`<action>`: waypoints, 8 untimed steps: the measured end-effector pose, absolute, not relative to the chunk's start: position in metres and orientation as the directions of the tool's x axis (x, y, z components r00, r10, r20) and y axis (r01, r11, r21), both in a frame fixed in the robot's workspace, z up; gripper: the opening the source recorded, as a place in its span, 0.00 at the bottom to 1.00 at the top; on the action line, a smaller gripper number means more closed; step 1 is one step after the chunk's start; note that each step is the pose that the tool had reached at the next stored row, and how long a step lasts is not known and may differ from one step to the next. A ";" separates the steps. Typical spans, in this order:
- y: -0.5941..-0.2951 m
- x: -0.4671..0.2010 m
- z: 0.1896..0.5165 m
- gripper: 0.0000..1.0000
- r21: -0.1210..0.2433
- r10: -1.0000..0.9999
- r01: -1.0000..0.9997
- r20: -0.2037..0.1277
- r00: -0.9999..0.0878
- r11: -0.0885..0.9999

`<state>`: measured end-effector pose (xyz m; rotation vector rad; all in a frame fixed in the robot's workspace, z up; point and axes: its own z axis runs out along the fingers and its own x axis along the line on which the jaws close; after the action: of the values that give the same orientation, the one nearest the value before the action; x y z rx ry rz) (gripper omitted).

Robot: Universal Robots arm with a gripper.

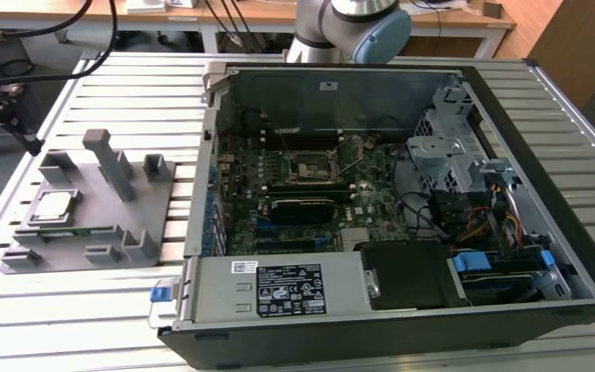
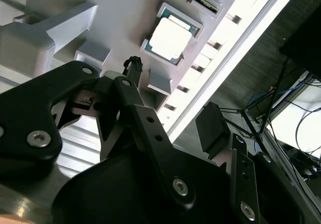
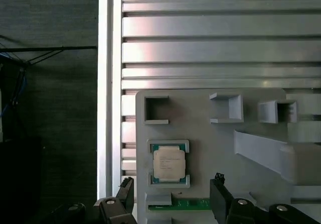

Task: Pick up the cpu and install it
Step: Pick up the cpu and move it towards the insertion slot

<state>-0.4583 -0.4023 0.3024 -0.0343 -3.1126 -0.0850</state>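
Note:
The cpu (image 1: 53,205) is a flat silver square lying in a pocket of the grey fixture (image 1: 122,225) on the table, at the exterior view's left. Both wrist views look down on the cpu (image 3: 169,163) (image 2: 169,39). My gripper (image 3: 172,186) hangs above the fixture, open, its two black fingertips (image 3: 218,184) spread wider than the chip and holding nothing. In the second wrist view the gripper (image 2: 170,91) is well above the fixture. The black-framed socket (image 1: 308,167) sits on the motherboard inside the open computer case (image 1: 545,194).
A green memory stick (image 3: 193,203) lies in a slot of the fixture beside the cpu. Grey posts (image 1: 106,159) rise from the fixture. The slatted table's edge (image 3: 105,108) runs close to the cpu. Cables and drive cages (image 1: 452,155) crowd the case's right side.

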 end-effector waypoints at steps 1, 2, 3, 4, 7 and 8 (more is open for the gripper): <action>-0.402 -0.458 0.301 0.70 0.054 0.021 0.022 0.029 -0.999 0.998; -0.402 -0.458 0.299 0.70 0.054 0.021 0.022 0.030 -0.999 0.998; -0.402 -0.458 0.297 0.70 0.054 0.020 0.022 0.030 -0.999 0.998; -0.402 -0.458 0.295 0.70 0.054 0.020 0.022 0.030 -0.999 0.998; -0.402 -0.458 0.290 0.70 0.054 0.019 0.021 0.030 -0.999 0.998; -0.402 -0.458 0.288 0.70 0.054 0.019 0.020 0.030 -0.999 0.998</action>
<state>-0.4583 -0.4024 0.2879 -0.0302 -3.1108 -0.0848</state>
